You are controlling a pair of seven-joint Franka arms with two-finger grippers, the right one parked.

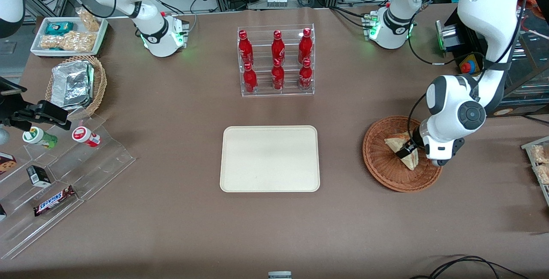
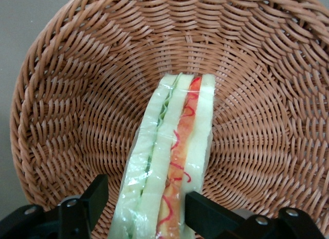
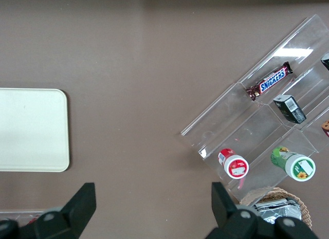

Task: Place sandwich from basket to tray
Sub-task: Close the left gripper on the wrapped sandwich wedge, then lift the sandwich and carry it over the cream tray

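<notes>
The reddish-brown woven basket [image 1: 379,163] [image 2: 77,95] sits toward the working arm's end of the table. In it lies the sandwich [image 1: 412,161] [image 2: 175,141], a clear-wrapped wedge with green and red-orange filling. My left gripper [image 1: 407,149] [image 2: 146,198] is down in the basket and straddles the sandwich, open. One of its fingers [image 2: 97,198] stands a small gap away from the bread, while the second sits right at the bread's edge. The cream tray [image 1: 270,159] [image 3: 31,128] lies bare at the table's middle, beside the basket.
A clear rack of red bottles [image 1: 276,60] stands farther from the front camera than the tray. Toward the parked arm's end are an acrylic stand with snacks [image 1: 64,171], a tan basket holding a foil container [image 1: 77,83] and a white snack tray [image 1: 68,34].
</notes>
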